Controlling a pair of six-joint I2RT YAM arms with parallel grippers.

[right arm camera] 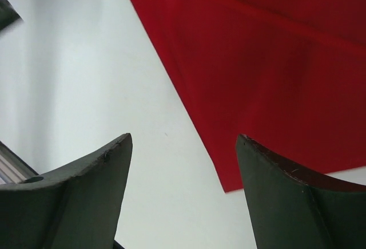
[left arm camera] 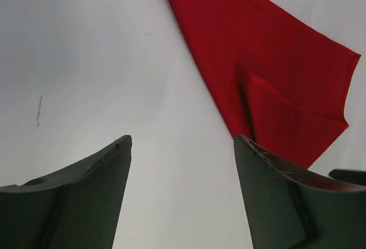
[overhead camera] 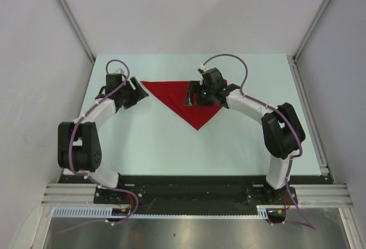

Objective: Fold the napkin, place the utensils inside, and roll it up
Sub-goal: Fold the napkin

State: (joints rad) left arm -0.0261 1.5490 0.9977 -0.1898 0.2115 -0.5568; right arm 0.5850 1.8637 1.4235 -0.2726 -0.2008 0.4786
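Now the napkin (overhead camera: 182, 95) lies on the table (overhead camera: 171, 151) as a red triangle, with its long edge away from the robot and its point toward it. The fold looks done, and no spoon shows in any view. To finish this step well, I judge that both grippers should go down to the cloth and close on it. Thin fabric drags easily, and a small flap (left arm camera: 286, 117) near the corner in the left wrist view looks loose. The left gripper (overhead camera: 139, 90) sits just beside the triangle's left corner, its fingers spread wide with nothing between them. Its arm bends out to the left and reaches inward. The right gripper (overhead camera: 193, 97) hangs over the triangle's right half, fingers equally wide and empty. Its arm stretches in from the right with the wrist turned leftward.
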